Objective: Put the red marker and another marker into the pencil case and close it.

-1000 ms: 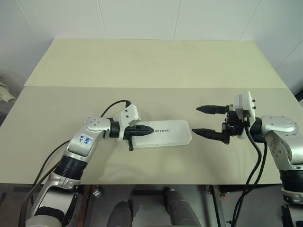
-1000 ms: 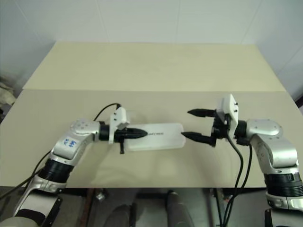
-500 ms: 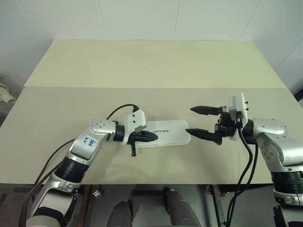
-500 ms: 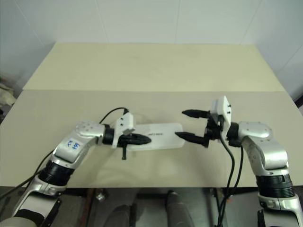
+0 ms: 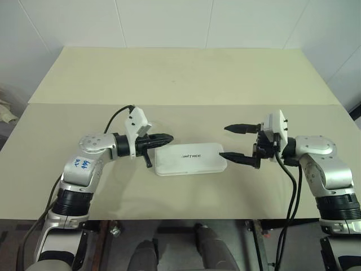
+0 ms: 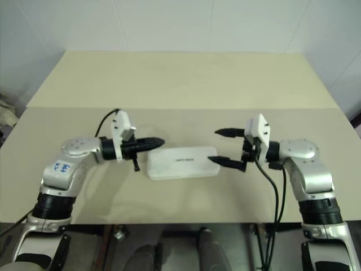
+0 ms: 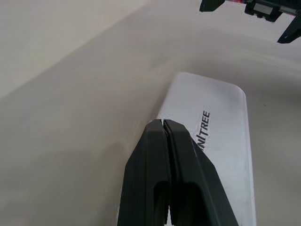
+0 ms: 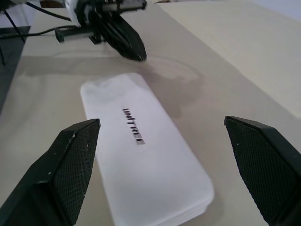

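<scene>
So the pencil case (image 5: 190, 158) is lying lid-down-shut on the bench (image 5: 180, 84), long axis running hand to hand. Right hand (image 5: 236, 143) wide open at its end; left hand (image 5: 163, 138), pinched together, hovers off the other end.

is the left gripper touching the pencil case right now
Apart. In the right wrist view the shut left gripper hangs above the table beyond the pencil case.

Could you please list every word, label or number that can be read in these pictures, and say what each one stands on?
"UNITREE": dark lettering on the lid of the white pencil case, which lies closed on the table.
Blue handwritten marks on a white sticker on the left arm: too small to read with certainty.
No other text can be read.
</scene>
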